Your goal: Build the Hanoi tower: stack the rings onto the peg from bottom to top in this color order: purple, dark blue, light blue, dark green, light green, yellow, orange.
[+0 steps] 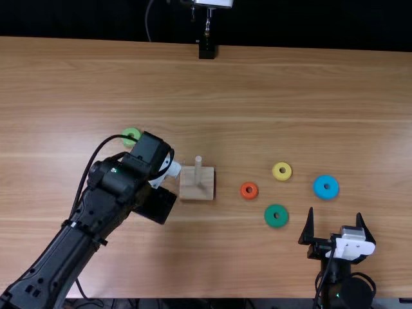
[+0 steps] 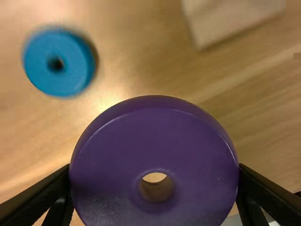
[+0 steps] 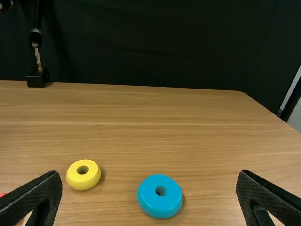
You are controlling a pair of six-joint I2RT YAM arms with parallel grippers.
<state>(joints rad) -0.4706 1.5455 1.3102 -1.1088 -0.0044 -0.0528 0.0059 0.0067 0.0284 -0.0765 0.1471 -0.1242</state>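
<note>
One purple plastic ring (image 2: 108,141), likely stiff and slick, best held across its rim. Left gripper (image 2: 154,165): ring between pinching fingers; right gripper (image 1: 335,212): fingers spread

In top view, looks steeply down and forward over the table (image 1: 290,96). In left wrist view, peers down close, sharing the wooden base (image 1: 196,191) with top view. In right wrist view, faces low toward the far edge, sharing yellow ring (image 3: 83,182) and blue ring (image 3: 160,206) with top view.
</note>
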